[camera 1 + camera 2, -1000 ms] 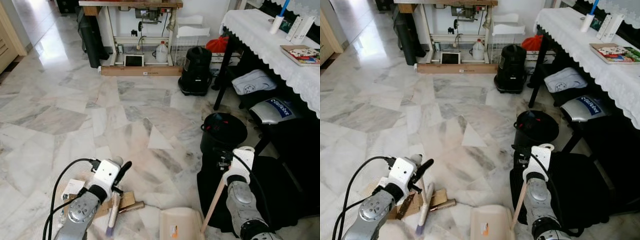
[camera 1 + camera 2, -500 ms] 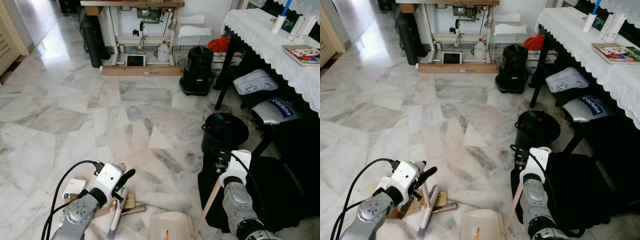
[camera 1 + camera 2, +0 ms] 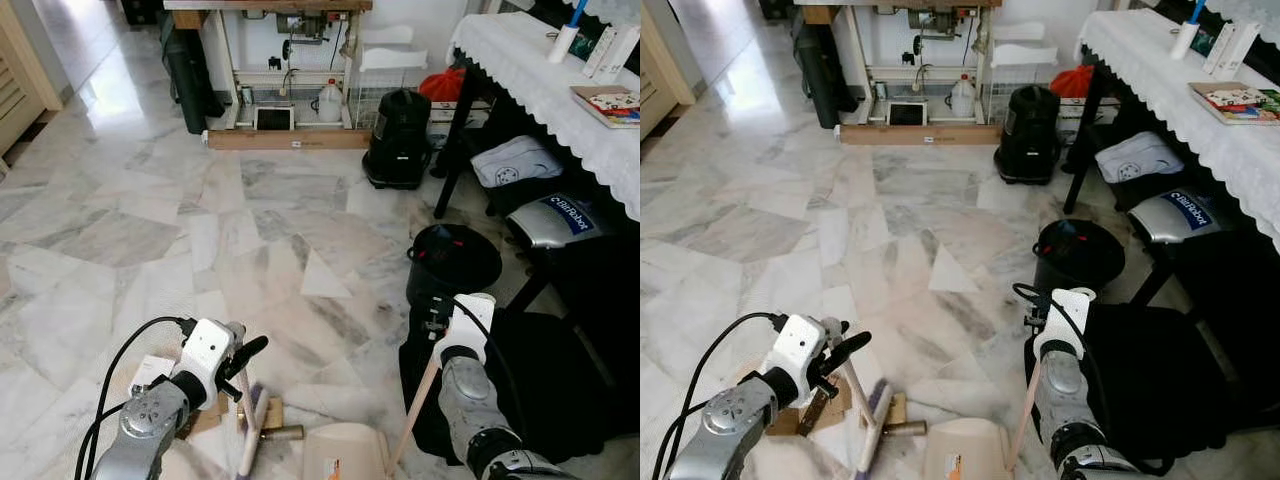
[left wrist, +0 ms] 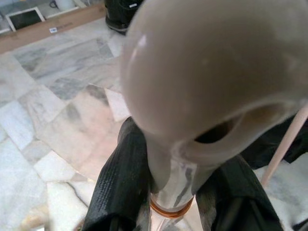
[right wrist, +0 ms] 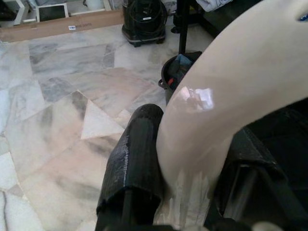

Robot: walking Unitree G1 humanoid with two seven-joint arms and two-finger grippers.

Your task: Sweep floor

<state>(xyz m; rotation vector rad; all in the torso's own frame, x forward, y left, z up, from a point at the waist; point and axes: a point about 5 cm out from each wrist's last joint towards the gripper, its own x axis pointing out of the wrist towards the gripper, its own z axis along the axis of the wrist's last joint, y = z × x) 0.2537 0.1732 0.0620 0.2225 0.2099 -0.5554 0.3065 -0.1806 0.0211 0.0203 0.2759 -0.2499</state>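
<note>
Beige broom handle (image 4: pixel 168 159) clamped in left hand (image 4: pixel 175 192), touching both fingers.

The broom (image 3: pixel 250 430) was held at the lower left of the frame by the left hand (image 3: pixel 243 358), with cardboard scraps (image 3: pixel 205 415) lying on the floor (image 3: pixel 150 220) beside it. The dustpan (image 3: pixel 345 458) was placed at the bottom centre, its handle gripped by the right hand (image 3: pixel 445 335). A bin (image 3: pixel 455 265) was set behind it, beside the surface (image 3: pixel 540 90) at the upper right.
</note>
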